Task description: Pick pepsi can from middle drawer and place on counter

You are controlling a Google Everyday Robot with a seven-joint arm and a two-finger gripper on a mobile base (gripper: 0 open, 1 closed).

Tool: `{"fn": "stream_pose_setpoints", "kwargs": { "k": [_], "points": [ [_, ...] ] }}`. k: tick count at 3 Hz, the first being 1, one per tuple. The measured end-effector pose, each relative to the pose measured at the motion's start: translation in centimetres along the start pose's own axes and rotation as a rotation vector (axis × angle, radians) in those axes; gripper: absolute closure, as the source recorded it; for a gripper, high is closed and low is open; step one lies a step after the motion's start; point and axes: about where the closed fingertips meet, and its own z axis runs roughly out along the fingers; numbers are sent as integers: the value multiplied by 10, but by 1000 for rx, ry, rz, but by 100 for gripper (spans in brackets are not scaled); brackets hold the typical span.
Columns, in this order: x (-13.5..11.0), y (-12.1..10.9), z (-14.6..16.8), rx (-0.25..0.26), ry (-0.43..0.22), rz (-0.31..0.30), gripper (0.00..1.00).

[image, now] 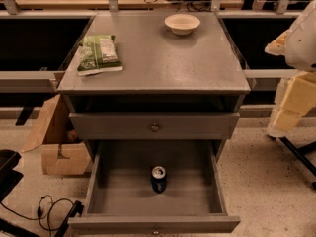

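Can [158,178] upright in open drawer [113,191], 8 o'clock from gripper [295,100] at right edge. Gripper state: open.

Blue pepsi can [158,179], grey middle drawer [123,194]

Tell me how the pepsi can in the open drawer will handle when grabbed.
The pepsi can stands upright and narrow: probably tips if nudged. Its smooth round wall may slip, then roll. The gripper is far right, beside the counter.
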Motion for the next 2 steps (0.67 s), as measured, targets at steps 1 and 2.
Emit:
{"fn": "stream_pose_setpoints", "kwargs": {
  "k": [1, 2],
  "points": [
    [0, 0, 0, 0, 0, 0, 0],
    [4, 4, 9, -5, -74, 34, 0]
  ]
}}
